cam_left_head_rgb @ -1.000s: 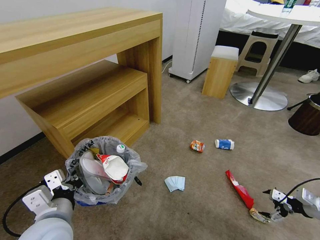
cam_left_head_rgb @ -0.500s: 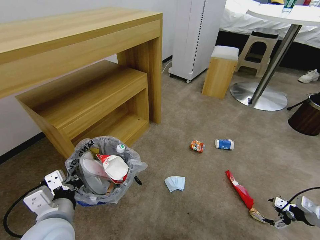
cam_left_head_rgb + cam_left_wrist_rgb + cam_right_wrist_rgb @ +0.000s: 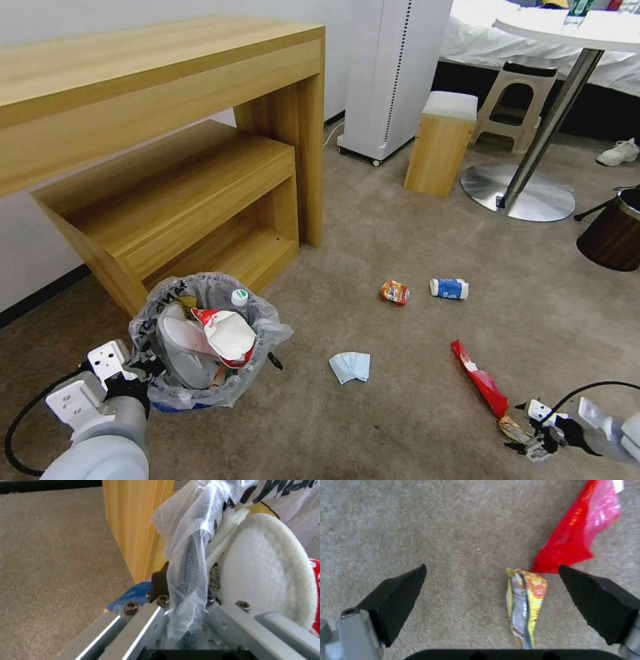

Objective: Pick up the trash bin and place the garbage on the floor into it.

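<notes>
The right gripper [image 3: 530, 441] hangs low at about 4 o'clock on the floor [image 3: 413, 427], its jaws spread wide around a small yellow wrapper [image 3: 526, 605] and not yet touching it. At 8 o'clock the left gripper [image 3: 143, 367] has its jaws clenched on the rim of the trash bin [image 3: 200, 393]. The bin already holds a white slipper [image 3: 183, 340], a bottle [image 3: 240, 298] and other litter. Still left on the carpet: the long red wrapper [image 3: 480, 380], pale blue face mask, and farther off at 4 o'clock an orange can [image 3: 395, 291] and a blue-white cup [image 3: 449, 288]. I think the job is about half done.
</notes>
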Tool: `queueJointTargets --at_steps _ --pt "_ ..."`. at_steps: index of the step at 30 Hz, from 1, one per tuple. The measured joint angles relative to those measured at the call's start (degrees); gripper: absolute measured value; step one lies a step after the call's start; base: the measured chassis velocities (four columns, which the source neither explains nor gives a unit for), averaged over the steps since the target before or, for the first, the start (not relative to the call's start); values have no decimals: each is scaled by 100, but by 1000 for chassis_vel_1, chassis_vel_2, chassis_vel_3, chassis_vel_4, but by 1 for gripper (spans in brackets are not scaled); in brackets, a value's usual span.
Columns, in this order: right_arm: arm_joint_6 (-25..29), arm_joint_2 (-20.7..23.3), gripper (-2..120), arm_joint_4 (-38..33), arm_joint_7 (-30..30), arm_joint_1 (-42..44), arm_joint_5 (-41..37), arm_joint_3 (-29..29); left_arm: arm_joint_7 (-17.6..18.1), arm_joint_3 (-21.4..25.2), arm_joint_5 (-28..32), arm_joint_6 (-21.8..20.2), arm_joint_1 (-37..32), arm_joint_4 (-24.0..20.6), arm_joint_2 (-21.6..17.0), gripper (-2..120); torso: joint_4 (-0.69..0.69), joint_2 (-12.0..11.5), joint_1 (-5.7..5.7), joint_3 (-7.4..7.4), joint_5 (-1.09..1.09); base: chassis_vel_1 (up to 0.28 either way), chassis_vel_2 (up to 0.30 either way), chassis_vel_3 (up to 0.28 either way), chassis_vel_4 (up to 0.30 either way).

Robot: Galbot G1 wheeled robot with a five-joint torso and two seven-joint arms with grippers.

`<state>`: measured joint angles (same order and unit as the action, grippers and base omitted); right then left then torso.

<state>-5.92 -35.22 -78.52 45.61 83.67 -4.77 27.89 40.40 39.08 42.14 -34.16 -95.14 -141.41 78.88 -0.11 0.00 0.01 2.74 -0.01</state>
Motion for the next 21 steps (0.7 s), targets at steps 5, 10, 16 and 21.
queueJointTargets --at_steps 5,10,16,21 --pt "0 -124 100 134 -10 -100 56 -130 2 1 3 0 0 5 -26 0 0 0 0 0 0 0 0 0 0" --pt "0 -170 100 234 -27 -156 118 -193 4 14 25 0 25 43 -66 0 0 0 0 0 0 0 0 0 0" --pt "2 -181 100 461 -82 -246 190 -209 10 16 83 -1 103 109 -115 0 0 0 0 0 0 0 0 0 0" --pt "13 -170 100 673 -131 -287 228 -188 16 30 151 -7 174 173 -165 0 0 0 0 0 0 0 0 0 0"
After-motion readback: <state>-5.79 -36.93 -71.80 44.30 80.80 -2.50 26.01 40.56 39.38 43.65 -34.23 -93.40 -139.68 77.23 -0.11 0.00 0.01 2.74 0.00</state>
